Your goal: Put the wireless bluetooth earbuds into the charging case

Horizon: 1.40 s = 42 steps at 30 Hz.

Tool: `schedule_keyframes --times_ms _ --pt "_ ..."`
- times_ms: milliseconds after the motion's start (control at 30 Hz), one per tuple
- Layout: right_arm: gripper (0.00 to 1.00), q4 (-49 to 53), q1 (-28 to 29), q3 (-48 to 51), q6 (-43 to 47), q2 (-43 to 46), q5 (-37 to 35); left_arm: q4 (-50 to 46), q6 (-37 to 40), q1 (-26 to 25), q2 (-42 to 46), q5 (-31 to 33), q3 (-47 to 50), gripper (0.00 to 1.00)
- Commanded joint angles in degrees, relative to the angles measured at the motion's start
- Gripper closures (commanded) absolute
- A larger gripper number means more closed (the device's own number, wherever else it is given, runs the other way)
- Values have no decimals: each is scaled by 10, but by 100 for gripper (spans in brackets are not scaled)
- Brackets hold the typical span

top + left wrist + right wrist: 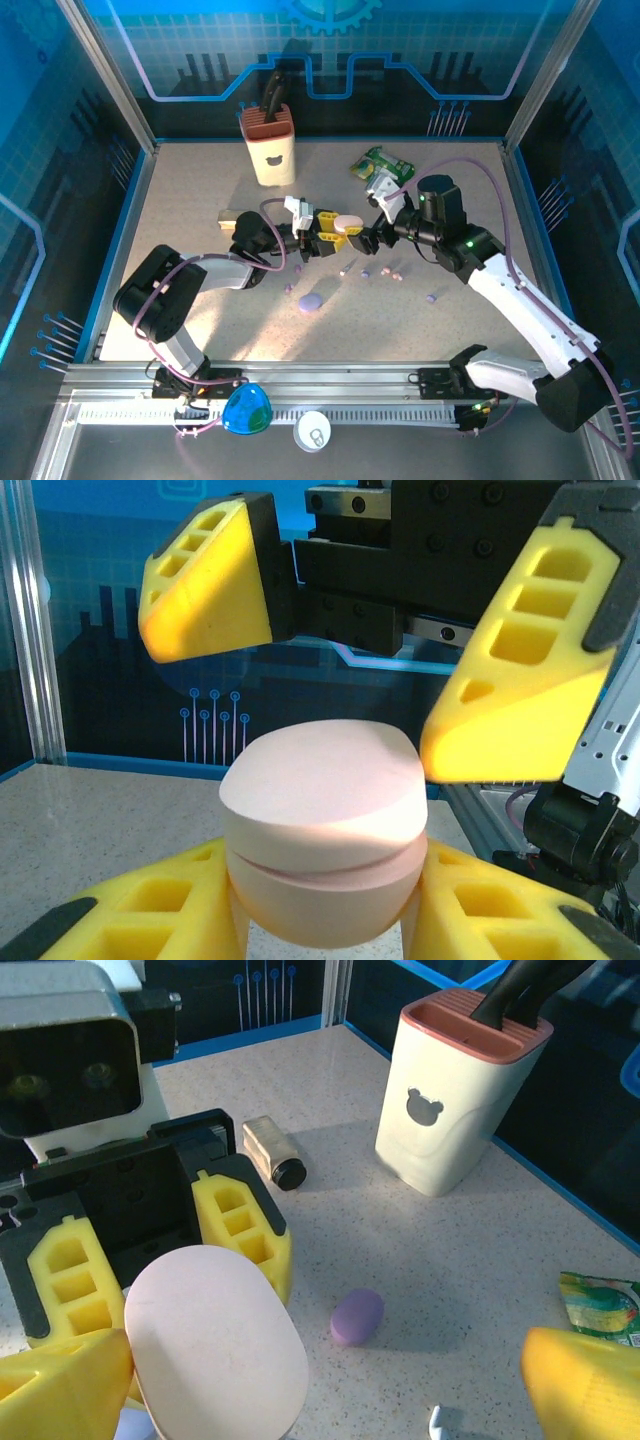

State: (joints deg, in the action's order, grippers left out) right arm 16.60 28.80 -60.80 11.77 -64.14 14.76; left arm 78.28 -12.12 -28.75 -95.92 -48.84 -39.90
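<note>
In the centre of the top view the left gripper point(328, 228) is clamping the closed pink charging case point(348, 224), with the lilac earbuds point(385, 271) lying on the table point(200, 200) just below; in the left wrist view, then the right, the right gripper point(350, 670) is gaping on both sides of the case, so it isn't pinching even the lid.

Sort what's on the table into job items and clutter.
Job:
- pink charging case, held in the left gripper
- tiny lilac earbuds, scattered loose
- right gripper, open

Lying about:
- cream utensil holder
- green packet
- small cylinder
- purple oval pebble
</note>
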Motion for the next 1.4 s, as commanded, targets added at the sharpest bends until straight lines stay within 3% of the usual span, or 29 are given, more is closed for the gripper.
schedule_keyframes --times_ms 0,533,767,1067,1133,1367 --pt "1 -30 -14 -20 -18 -2 -28 21 1 -2 21 -20 9 62" --pt "1 -8 -27 -81 -57 -43 -11 21 5 -2 24 -17 12 61" --pt "2 -34 -33 -68 -100 -1 34 20 9 -1 20 -8 13 61" --pt "5 22 -151 11 -264 55 -16 20 9 10 26 -4 21 61" --pt "7 40 -183 38 -301 57 4 20 9 13 27 -5 23 61" --pt "14 100 -214 124 -399 18 -5 21 6 23 33 -7 29 61"
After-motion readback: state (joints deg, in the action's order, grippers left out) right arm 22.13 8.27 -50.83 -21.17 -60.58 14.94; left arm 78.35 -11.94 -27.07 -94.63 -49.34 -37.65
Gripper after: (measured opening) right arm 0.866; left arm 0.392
